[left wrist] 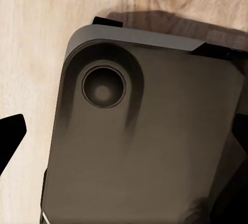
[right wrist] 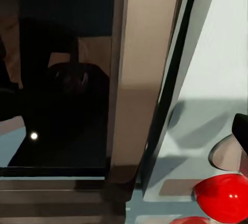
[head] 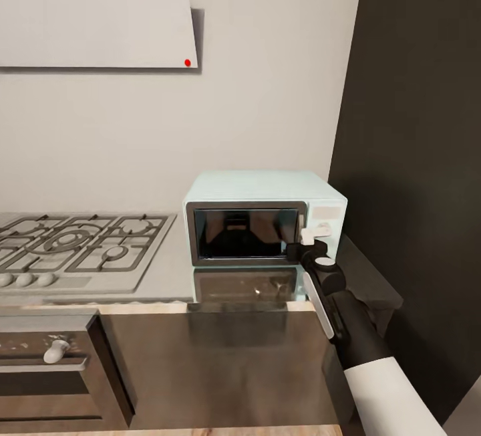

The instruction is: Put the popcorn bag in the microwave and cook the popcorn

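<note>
Up close, the microwave (head: pixel 264 222) is a small pale mint-blue box with rounded corners, its dark glass door (head: pixel 244 233) shut and framed in grey metal, glossy enough to mirror dim shapes. It stands on the countertop (head: pixel 167 269), a smooth grey slab with a thin edge that reflects the door along its front. Right of the door is a white panel (head: pixel 322 225) with pale knobs. The right gripper (head: pixel 308 242), black with a white knuckle piece, reaches up to the seam between door and panel; whether its fingers are apart or together cannot be told. Behind it the arm runs back in a black sleeve with a white strip, then a white casing.

In the right wrist view the door's grey frame (right wrist: pixel 137 79) runs as a tall band between the dark glass and the pale panel, and a shiny red round light (right wrist: pixel 223 199) sits beside a pale knob.

Left of the microwave lies the grey gas hob (head: pixel 73 249) with cast grates and three round knobs. Above it hangs a flat white hood (head: pixel 93 15) bearing a red dot. Below are the dark steel oven (head: pixel 53 376) with a white knob and dark brown cabinet fronts; a tall dark unit (head: pixel 414 155) closes the right side.

The left wrist view shows a rounded brown-grey plate (left wrist: pixel 150 141) with a circular recess over pale wood floor; the left gripper's state cannot be told.
</note>
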